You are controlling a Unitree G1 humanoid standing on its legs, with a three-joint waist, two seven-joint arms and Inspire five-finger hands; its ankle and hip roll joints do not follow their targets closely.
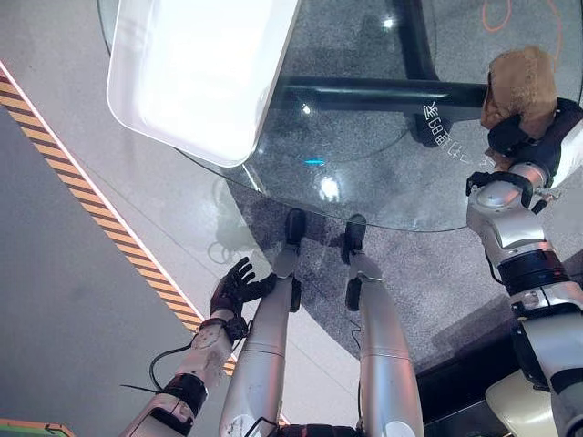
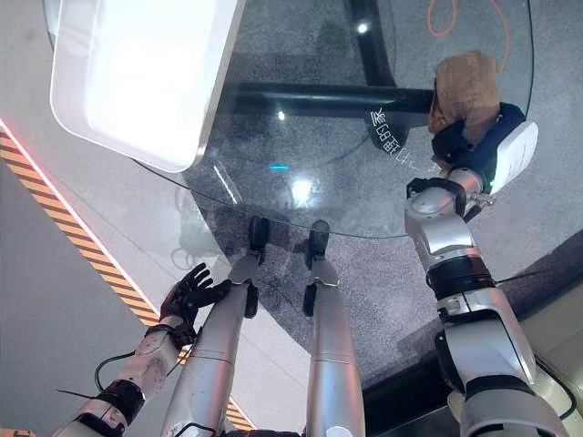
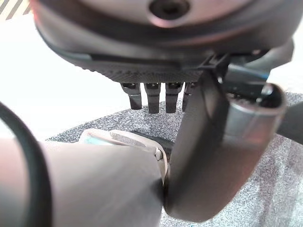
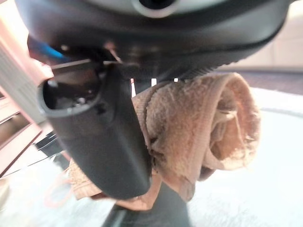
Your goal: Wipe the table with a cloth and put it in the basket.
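A brown cloth (image 1: 521,84) is bunched in my right hand (image 1: 526,135) at the right edge of the round glass table (image 1: 364,155). In the right wrist view the cloth (image 4: 199,123) is wrapped between the thumb and the fingers of that hand (image 4: 94,137), just above the glass. A white basket (image 1: 196,68) stands on the table's left part, reaching past its edge. My left hand (image 1: 235,289) hangs low beside the table with its fingers straight and holds nothing; its fingers (image 3: 154,97) show straight in the left wrist view too.
A yellow-and-black striped tape line (image 1: 100,209) runs across the floor on the left. A dark bar of the table's base (image 1: 383,91) shows through the glass. Grey carpet (image 1: 437,291) lies under the table.
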